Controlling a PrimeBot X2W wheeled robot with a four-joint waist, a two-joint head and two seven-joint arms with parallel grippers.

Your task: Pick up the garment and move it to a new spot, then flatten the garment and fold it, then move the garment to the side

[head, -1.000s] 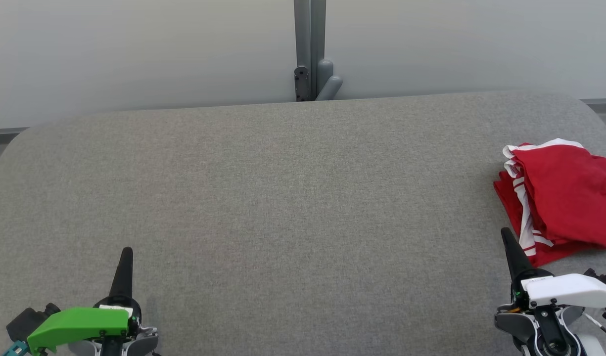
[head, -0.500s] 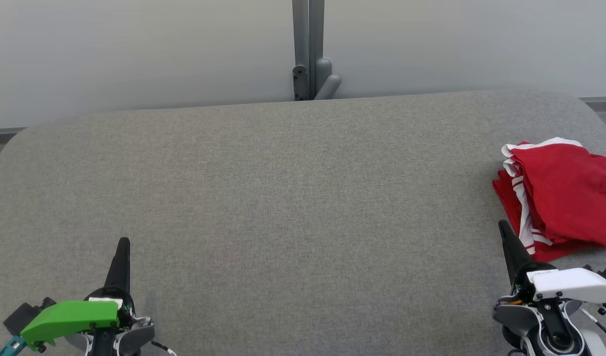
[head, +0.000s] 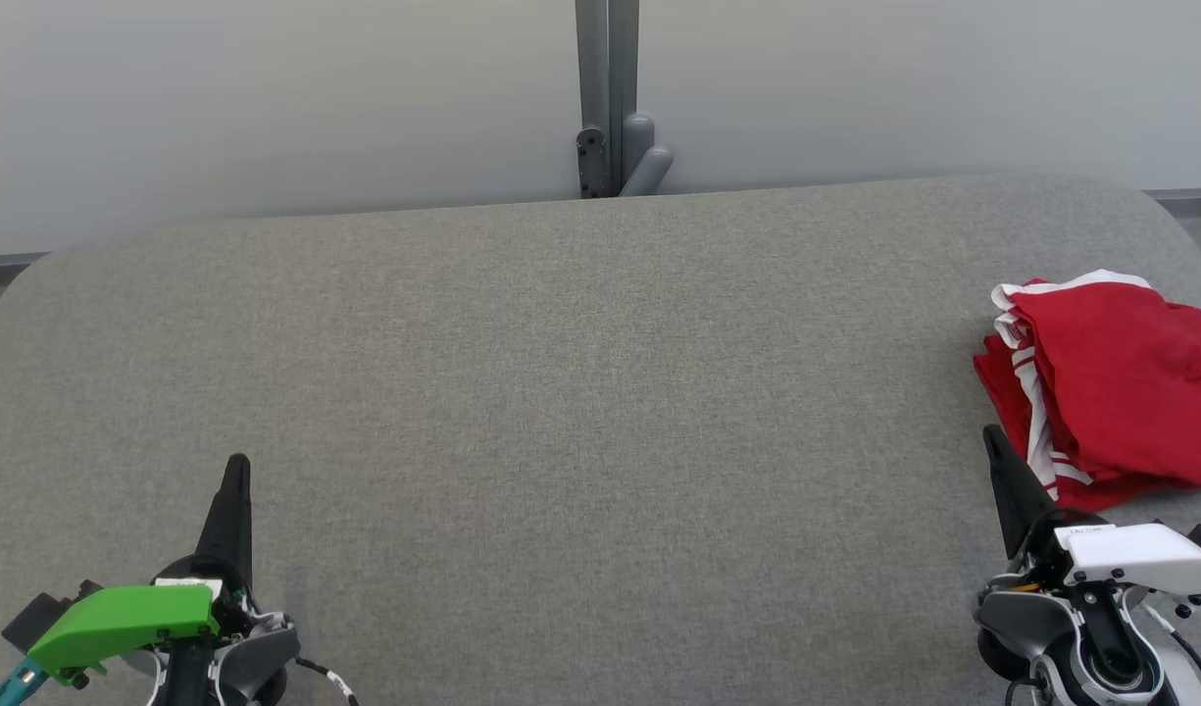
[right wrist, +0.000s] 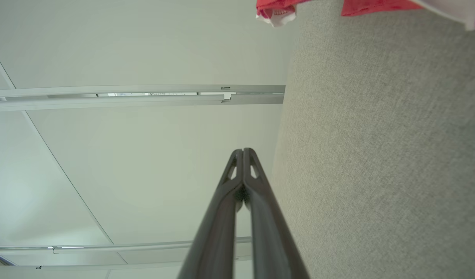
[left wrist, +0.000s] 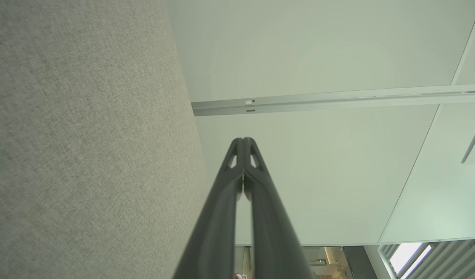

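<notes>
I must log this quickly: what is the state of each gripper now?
Left gripper: closed, empty.
Right gripper: closed, empty; the red garment is not held.

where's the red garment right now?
In the head view the red garment lies in a folded pile at the right edge of the grey table, just beyond the tip of the right gripper, whose jaws are shut.

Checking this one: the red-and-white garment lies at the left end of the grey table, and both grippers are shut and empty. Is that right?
Not the left end. The head view shows the garment at the right end of the grey table, just past the right gripper. The rest stands: it and the left gripper are shut and empty.
</notes>
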